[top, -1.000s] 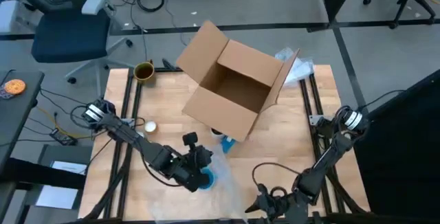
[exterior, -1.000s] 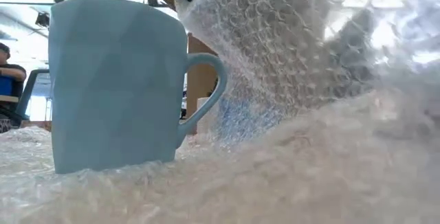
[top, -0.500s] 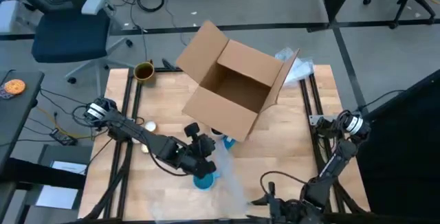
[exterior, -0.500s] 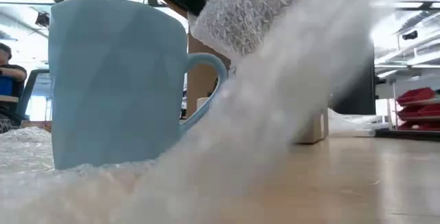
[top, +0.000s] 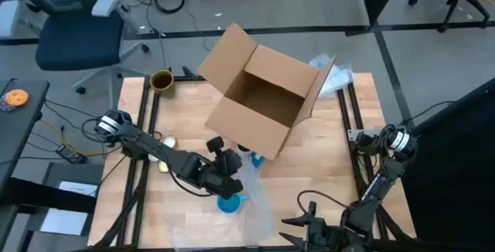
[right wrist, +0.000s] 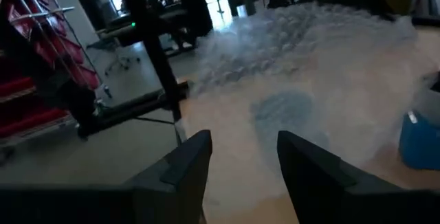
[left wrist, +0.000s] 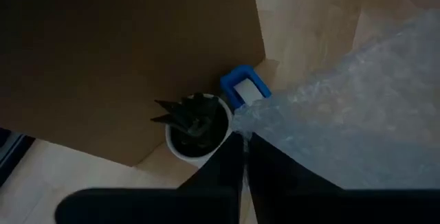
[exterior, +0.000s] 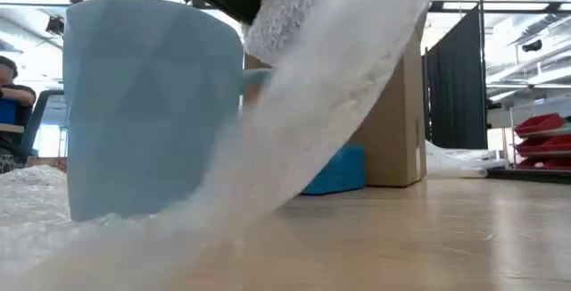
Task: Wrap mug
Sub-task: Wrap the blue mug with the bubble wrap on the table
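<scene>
Wooden tabletop (top: 325,159) carries an open cardboard box (top: 267,101). Clear bubble wrap (top: 247,206) lies at the near edge, one corner lifted over the light blue mug (top: 228,202) standing on it. The left gripper (top: 230,176) pinches that corner just above the mug. The right gripper (right wrist: 237,159), fingers spread, hangs at the near edge.

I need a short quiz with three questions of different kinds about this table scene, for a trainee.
1. True or false: the left gripper is shut on the bubble wrap.
2. Multiple choice: the blue mug stands A) inside the cardboard box, B) on the bubble wrap, C) on the floor.
3. Fill in: the right gripper's fingers are ____.

Key: 1 true; 2 B; 3 open.
</scene>
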Tool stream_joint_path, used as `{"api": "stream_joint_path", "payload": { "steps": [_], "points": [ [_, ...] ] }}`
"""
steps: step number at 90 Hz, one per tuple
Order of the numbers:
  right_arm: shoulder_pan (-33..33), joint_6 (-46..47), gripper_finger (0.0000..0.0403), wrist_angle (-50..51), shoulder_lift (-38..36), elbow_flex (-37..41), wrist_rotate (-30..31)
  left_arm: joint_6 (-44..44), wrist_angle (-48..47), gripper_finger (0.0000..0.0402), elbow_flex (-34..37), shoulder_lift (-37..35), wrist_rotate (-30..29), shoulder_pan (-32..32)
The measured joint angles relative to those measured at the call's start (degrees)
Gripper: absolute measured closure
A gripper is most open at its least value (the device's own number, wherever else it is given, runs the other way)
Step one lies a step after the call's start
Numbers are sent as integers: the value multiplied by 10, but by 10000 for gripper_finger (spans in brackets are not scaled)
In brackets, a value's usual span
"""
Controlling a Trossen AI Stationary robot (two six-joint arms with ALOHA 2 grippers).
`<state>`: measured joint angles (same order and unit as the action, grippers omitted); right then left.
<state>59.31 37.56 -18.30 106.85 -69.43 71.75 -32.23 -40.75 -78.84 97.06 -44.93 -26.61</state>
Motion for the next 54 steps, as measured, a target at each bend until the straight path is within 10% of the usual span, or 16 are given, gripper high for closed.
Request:
{"api": "stream_joint_path", "payload": {
  "steps": [54],
  "points": [
    [-11,-57,251,-57,0,0,21,-28,-30,402,1,0,-9,11]
  ]
}}
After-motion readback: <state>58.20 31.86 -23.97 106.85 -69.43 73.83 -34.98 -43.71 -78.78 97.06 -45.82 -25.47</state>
